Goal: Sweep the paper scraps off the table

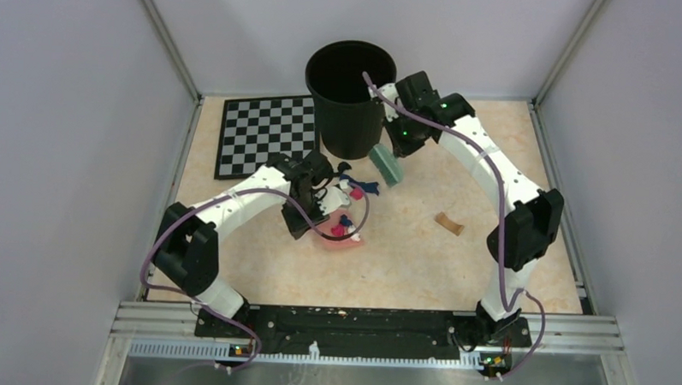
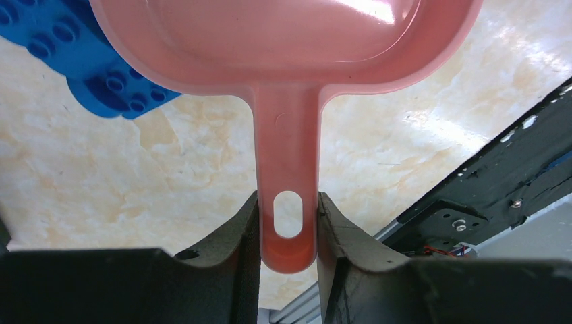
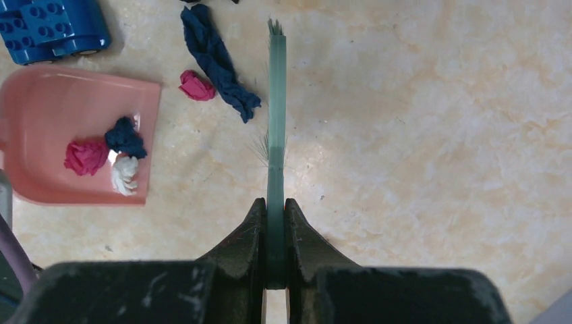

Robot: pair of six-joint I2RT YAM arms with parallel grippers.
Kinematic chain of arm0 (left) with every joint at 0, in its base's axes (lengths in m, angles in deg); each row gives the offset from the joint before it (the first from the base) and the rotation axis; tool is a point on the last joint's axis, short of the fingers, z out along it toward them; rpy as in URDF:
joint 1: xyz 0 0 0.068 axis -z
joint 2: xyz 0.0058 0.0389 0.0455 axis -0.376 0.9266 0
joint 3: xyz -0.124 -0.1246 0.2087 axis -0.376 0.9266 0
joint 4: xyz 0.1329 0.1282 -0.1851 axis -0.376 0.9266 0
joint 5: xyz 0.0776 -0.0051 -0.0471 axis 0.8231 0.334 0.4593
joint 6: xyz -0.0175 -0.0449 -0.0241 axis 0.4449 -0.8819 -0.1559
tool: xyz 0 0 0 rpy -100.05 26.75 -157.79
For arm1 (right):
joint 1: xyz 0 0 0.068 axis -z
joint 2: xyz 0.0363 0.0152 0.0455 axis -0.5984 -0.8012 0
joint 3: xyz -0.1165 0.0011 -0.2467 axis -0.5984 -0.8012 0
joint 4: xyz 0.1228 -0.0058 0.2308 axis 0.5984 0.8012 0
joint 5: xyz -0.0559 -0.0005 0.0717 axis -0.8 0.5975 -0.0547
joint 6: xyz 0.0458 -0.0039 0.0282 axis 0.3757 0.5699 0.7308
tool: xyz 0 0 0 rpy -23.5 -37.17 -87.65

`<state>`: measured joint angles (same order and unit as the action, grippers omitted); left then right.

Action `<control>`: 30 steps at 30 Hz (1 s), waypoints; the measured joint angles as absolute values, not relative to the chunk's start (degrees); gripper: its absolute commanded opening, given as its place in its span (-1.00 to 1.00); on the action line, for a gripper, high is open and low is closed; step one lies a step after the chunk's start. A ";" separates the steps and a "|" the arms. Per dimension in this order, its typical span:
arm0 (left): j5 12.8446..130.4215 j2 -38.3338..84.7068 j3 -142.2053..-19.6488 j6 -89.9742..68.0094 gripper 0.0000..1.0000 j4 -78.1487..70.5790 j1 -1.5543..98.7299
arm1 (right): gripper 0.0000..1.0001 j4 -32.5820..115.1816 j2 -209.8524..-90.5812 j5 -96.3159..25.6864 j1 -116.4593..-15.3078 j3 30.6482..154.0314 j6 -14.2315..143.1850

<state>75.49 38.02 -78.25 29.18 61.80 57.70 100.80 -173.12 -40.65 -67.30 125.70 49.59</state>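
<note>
My left gripper (image 1: 313,219) (image 2: 289,226) is shut on the handle of the pink dustpan (image 1: 344,241) (image 2: 283,40), which is held above the marbled table (image 1: 404,263). Pink, blue and white paper scraps (image 3: 108,155) lie in the pan (image 3: 40,101). My right gripper (image 1: 397,146) (image 3: 275,206) is shut on the grey-green brush (image 1: 388,165) (image 3: 276,121), seen edge-on just right of the pan. A dark blue twisted scrap (image 3: 219,61) and a pink scrap (image 3: 195,86) lie on the table between brush and pan. A tan scrap (image 1: 448,223) lies alone to the right.
A black bucket (image 1: 349,94) stands at the back, next to my right wrist. A checkerboard mat (image 1: 267,134) lies at the back left. A blue studded toy block (image 3: 47,23) (image 2: 81,61) sits just behind and to the left of the dustpan. Grey walls enclose the table.
</note>
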 measured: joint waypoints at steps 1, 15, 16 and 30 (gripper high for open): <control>75.80 38.02 -77.95 28.98 -1.00 61.78 57.16 | -1.00 100.45 -173.67 -41.00 -67.87 125.78 49.08; 73.52 46.26 -81.60 27.67 -1.00 58.94 55.13 | -1.00 101.72 -178.23 -35.95 -75.98 123.33 46.07; 73.24 46.50 -81.88 27.67 -1.00 58.74 55.13 | -1.00 102.16 -178.04 -33.72 -75.91 123.38 46.77; 70.64 42.69 -77.86 28.85 -1.00 51.14 55.13 | -1.00 108.69 -172.36 -29.11 -69.03 131.07 53.45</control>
<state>70.64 42.69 -77.86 28.85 51.14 55.13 108.69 -172.36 -29.11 -69.03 131.07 53.45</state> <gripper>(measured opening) 0.354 0.058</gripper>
